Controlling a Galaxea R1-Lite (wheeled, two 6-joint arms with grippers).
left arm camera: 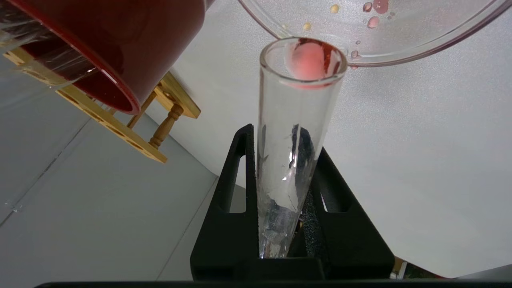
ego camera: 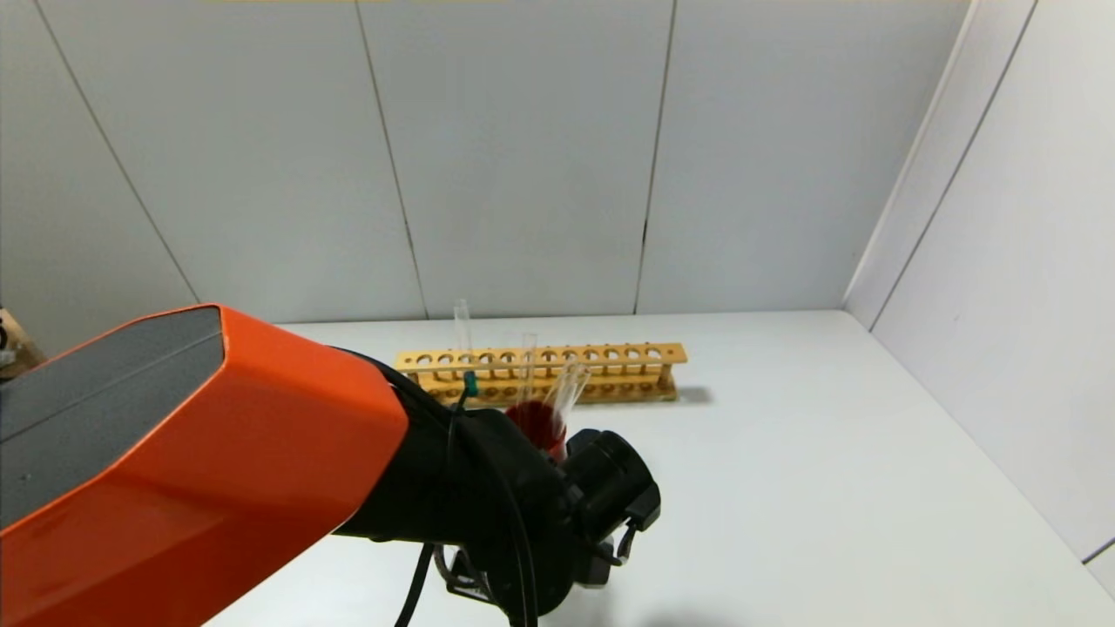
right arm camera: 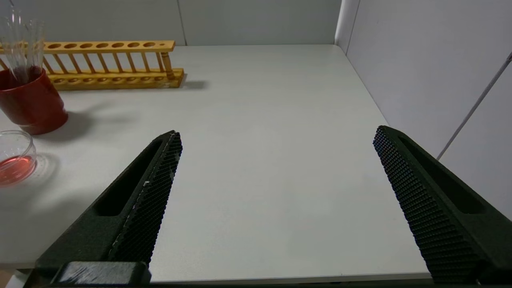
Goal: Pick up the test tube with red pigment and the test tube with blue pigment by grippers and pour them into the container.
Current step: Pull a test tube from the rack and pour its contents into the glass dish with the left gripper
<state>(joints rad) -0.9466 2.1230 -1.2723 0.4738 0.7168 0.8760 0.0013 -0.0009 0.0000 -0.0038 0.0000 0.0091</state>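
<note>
Tipping the test tube with red pigment (left arm camera: 298,132) over the container (left arm camera: 372,32), the left gripper (left arm camera: 286,200) has its jaws clenched on the tube's lower body, so the glass runs straight out from between the fingers with its open mouth at the far end. In the left wrist view that mouth sits just at the beaker's rim, a pink-red film clinging inside the lip and red droplets already on the beaker wall. The coming move turns on this: the tube's long axis points from the jaws toward the container, mouth at the rim.

From the right wrist view the container (right arm camera: 14,160) stands near the picture's left edge, holding a shallow pink pool, with the red cup (right arm camera: 32,100) just behind it and the wooden rack (right arm camera: 116,66) along the back edge. The test tube with blue pigment (ego camera: 468,366) stands upright in the rack.

The right gripper (right arm camera: 276,188) hovers over the front edge, well apart, jaws spread wide and holding nothing.
</note>
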